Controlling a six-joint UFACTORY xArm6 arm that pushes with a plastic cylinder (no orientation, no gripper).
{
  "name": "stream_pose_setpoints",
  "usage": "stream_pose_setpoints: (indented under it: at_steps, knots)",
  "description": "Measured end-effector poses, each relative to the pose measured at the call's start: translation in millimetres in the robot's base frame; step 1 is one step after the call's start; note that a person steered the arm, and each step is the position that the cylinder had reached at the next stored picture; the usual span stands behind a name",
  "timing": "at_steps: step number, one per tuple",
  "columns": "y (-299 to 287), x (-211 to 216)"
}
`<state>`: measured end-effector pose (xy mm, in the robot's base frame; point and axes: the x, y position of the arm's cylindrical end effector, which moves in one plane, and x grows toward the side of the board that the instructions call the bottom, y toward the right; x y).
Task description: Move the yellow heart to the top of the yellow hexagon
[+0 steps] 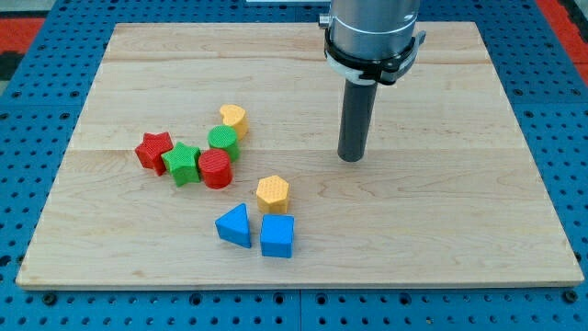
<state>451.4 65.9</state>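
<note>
Pale wooden board [441,230] lies on a blue pegboard surface [28,101] and fills most of the frame. Above its upper right part hangs the arm's grey housing [373,32], from which the dark rod comes straight down; my tip [351,158] rests on bare wood right of centre, touching no block and holding nothing, being a plain rod with nothing to open or close. Nearest to it, down and to the left, is the yellow hexagon [273,194], apart from the tip. Just below the hexagon sit the blue cube [277,236] and, beside it to the left, the blue triangle [234,225]. Farther left, in the frame's middle left, the yellow heart [233,118] sits at the top of a cluster, just above the green block [223,141], then the red cylinder [215,169], green star [183,164] and red star [153,151].
</note>
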Motion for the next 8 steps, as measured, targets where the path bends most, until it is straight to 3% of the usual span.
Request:
stream_pose_setpoints:
  at_steps: [2, 3, 4, 5, 6, 8]
  knots:
    - [0.2, -15.0]
    - [-2.6, -75.4]
    - [-48.8, -133.5]
    - [-130.5, -131.7]
    - [-169.4, -99.9]
    - [-143.0, -31.3]
